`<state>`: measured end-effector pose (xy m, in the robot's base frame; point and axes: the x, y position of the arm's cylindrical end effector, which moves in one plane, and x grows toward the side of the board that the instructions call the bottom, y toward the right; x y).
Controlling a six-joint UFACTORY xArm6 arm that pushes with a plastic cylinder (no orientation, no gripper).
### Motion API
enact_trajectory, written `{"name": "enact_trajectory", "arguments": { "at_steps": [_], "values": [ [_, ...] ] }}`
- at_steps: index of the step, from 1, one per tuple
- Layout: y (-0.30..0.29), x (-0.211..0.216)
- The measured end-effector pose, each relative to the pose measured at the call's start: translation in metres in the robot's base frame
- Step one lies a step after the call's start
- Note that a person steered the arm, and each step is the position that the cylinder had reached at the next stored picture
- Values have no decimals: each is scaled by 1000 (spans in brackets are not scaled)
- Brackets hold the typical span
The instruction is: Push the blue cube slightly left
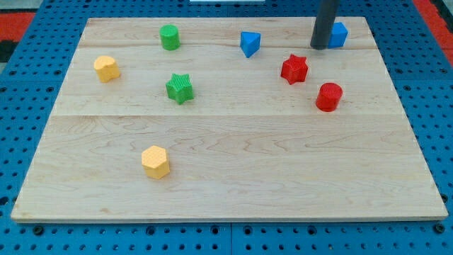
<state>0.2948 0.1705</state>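
In the camera view, my tip (319, 47) is resting on the pale wooden board (233, 163), with the blue plastic cube (339, 34) sitting touching it at two o'clock (partly hidden behind the rod). It is a bare rod with no jaws. The red plastic star (294, 69) is lying near at seven o'clock.

Bright, even overhead light falls on the pale wooden board (233, 170), with no glare; each block, like the yellow hexagonal block (156, 161), casts only a small soft shadow, and focus stays sharp, edges nearly undistorted
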Motion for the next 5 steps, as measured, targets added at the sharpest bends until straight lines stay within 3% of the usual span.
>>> {"name": "enact_trajectory", "arguments": {
  "at_steps": [1,2,5],
  "values": [
    [44,6],
    [98,-45],
    [23,-57]
  ]
}}
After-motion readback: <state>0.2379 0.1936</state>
